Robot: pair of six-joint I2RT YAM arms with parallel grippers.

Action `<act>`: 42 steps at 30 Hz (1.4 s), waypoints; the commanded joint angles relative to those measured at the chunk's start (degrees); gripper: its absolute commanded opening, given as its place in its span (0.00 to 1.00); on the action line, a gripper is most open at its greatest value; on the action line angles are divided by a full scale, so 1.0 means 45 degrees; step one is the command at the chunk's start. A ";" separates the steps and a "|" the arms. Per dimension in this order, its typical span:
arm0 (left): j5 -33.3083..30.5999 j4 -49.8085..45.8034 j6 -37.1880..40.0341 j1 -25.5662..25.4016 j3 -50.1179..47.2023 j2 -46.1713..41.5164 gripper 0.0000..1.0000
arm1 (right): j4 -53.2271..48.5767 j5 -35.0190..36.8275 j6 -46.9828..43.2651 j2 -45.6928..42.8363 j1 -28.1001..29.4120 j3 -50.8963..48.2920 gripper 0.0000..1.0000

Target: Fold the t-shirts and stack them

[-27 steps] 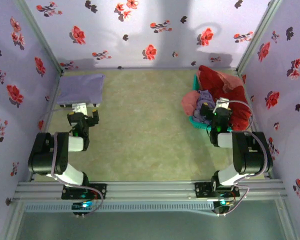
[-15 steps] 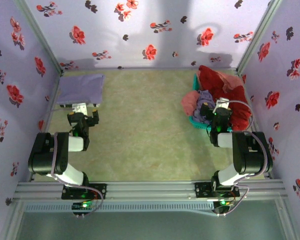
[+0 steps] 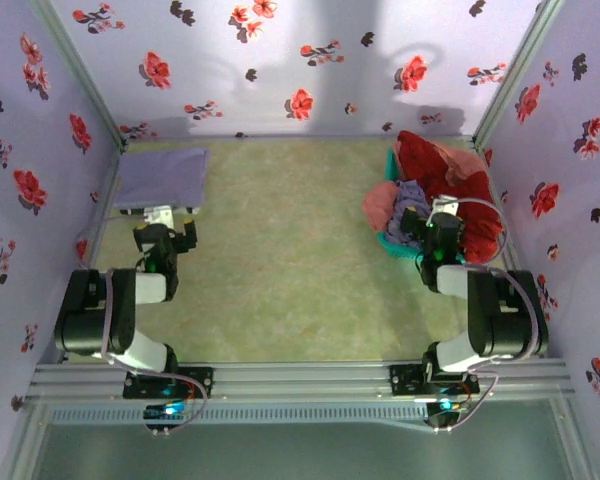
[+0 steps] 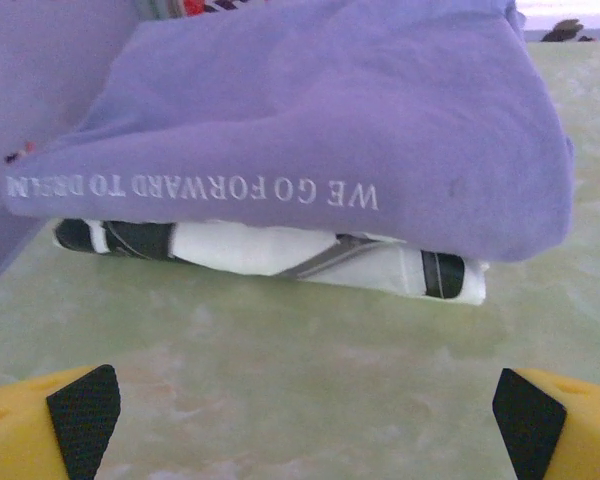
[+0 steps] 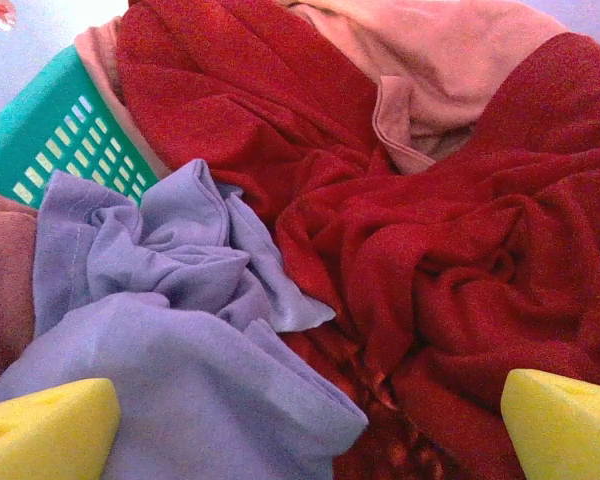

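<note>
Gaping empty, left and right jaws, one folded lettered shirt, one basket, one crumpled lavender shirt.

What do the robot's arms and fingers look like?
The left arm and right arm are chunky black cylinders joined by white links. Thin pale cables loop alongside them, and small green lights glow at the bases. The fingers are bright yellow wedges, and the left pair carries black textured pads.

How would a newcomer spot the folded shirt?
Go to the far-left corner of the table, beyond the left arm. The folded lavender t-shirt lies there on a black-and-white garment. Its neat fold and white lettering distinguish it from the crumpled shirt pile.
</note>
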 commanded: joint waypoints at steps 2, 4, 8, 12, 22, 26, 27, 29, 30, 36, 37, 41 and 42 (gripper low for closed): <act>-0.0952 -0.2813 -0.0009 -0.0273 0.1127 -0.2139 0.99 | -0.3896 0.1153 0.0816 -0.1788 -0.0001 0.0613 0.99; -0.0952 -0.4826 -0.0576 -0.0312 0.1913 -0.3164 0.99 | -0.5312 0.1096 0.0939 -0.2425 0.0028 0.0892 0.99; -0.0846 -0.8555 -0.1492 -0.0755 0.3713 -0.4465 0.99 | -0.7224 0.1250 0.1610 -0.4159 0.0136 0.1067 0.99; -0.0496 -1.2318 -0.2381 -0.2034 0.5766 -0.4632 0.99 | -1.0051 0.1397 0.2338 -0.5726 0.0175 0.1909 0.99; 0.0034 -1.4996 -0.5116 -0.6640 0.9077 -0.2356 0.99 | -1.8556 -0.1009 0.3243 -0.1937 0.0194 0.8445 0.99; 0.0443 -1.6130 -0.5302 -0.7812 1.0909 -0.0317 0.99 | -1.9086 -0.2228 0.2883 -0.0256 0.0193 0.9944 0.91; 0.0469 -1.6268 -0.5312 -0.8035 1.1253 0.0052 0.99 | -1.9009 -0.2528 0.2853 0.0095 0.0194 1.0180 0.87; 0.0651 -1.6216 -0.5392 -0.8311 1.1630 0.0526 0.99 | -1.8972 -0.3141 0.2810 0.0884 0.0193 1.0740 0.78; 0.0716 -1.6153 -0.5498 -0.8402 1.1739 0.0719 0.99 | -1.9078 -0.3459 0.2806 0.1327 0.0189 1.1128 0.75; 0.0864 -1.6408 -0.5722 -0.8789 1.2277 0.1558 0.99 | -2.0099 -0.2752 0.2870 0.3595 0.0194 1.3069 0.61; 0.0864 -1.6501 -0.5750 -0.8780 1.2321 0.1614 0.99 | -2.0090 -0.2341 0.2841 0.3779 0.0177 1.3158 0.59; 0.0999 -1.6679 -0.5907 -0.8800 1.2433 0.1866 0.99 | -1.9836 -0.2019 0.2461 0.4608 0.0175 1.3504 0.53; 0.1087 -1.6771 -0.5954 -0.8806 1.2521 0.1981 0.99 | -1.9914 -0.2057 0.2410 0.4902 0.0189 1.3671 0.52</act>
